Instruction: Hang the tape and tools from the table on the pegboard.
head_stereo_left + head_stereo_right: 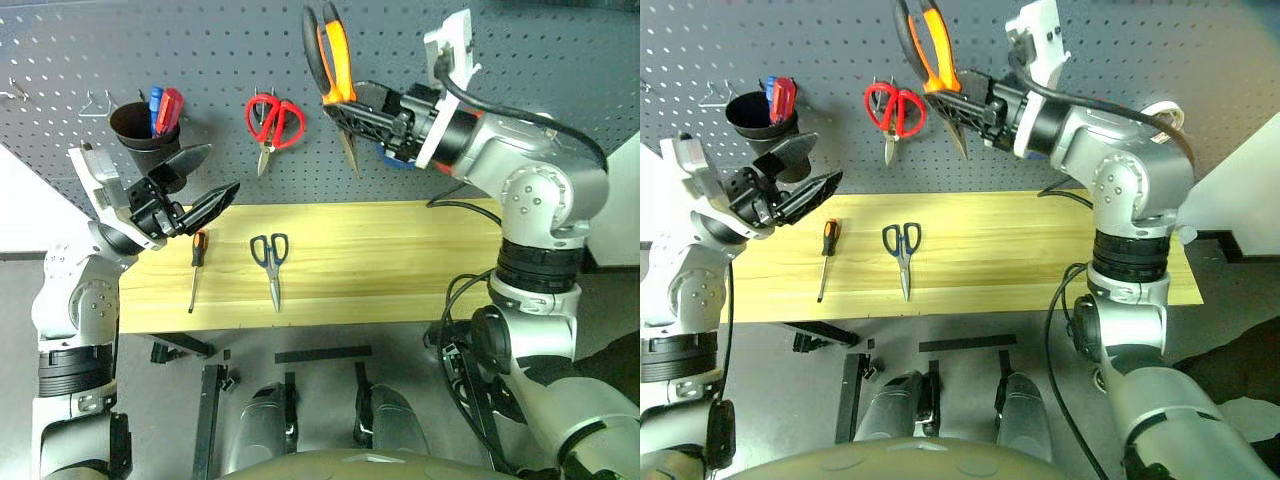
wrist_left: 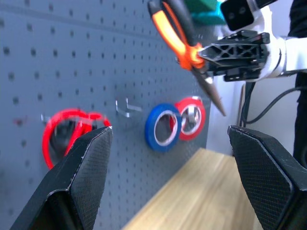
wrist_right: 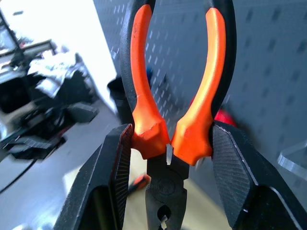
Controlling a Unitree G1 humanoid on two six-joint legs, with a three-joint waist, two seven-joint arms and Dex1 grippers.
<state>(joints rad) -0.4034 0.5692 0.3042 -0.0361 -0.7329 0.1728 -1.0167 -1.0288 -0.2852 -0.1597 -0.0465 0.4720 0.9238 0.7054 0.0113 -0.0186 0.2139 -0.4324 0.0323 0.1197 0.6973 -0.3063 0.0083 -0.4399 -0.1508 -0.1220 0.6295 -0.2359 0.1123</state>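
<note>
1. The right gripper (image 1: 368, 112) is clamped on the orange-handled pliers (image 1: 333, 60), held up against the dark grey pegboard (image 1: 560, 50), handles upward.
2. Judged step: hanging the pliers. The next move calls for slipping a handle loop over a wire hook (image 2: 125, 106).
3. The left gripper (image 1: 200, 185) hovers empty, fingers spread, above the table (image 1: 400, 260).
4. The screwdriver (image 1: 197, 262) and dark-handled scissors (image 1: 271, 262) lie on the table; the blue tape (image 2: 162, 126) already hangs.
5. A black cup (image 1: 140, 128) on the board holds blue and red items.

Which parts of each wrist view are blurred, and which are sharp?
Left wrist view: the fingers are sharp, while the red scissors on the pegboard are blurred. Right wrist view: the pliers are sharp; the room behind is soft.
</note>
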